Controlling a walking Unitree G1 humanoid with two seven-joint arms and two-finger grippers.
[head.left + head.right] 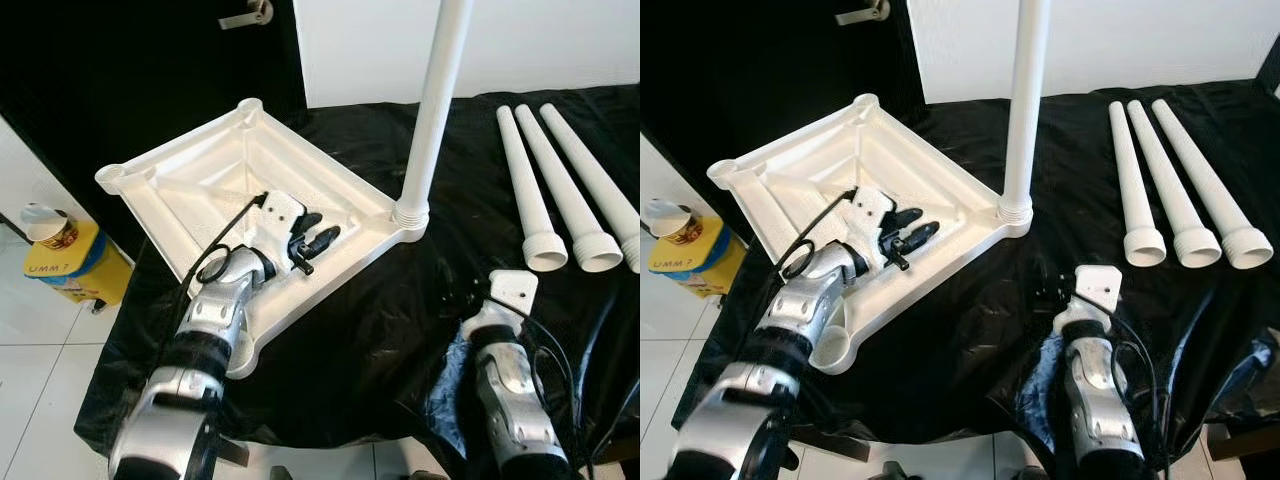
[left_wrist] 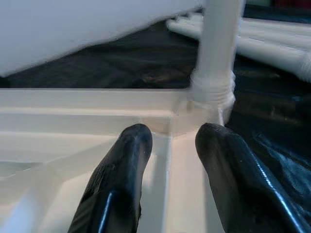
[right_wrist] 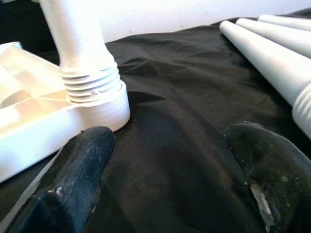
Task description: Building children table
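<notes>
One leg upright in tabletop right corner; three legs far right. Left gripper released over tabletop; right gripper released, near cloth.

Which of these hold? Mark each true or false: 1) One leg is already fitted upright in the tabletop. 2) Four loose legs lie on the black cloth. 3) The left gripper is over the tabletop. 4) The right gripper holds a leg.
1) True: one white leg stands in a corner socket of the upturned tabletop.
2) False: three loose legs lie on the black cloth.
3) True: the left gripper is over the tabletop's underside, fingers apart.
4) False: the right gripper is open above the cloth, holding nothing.
</notes>
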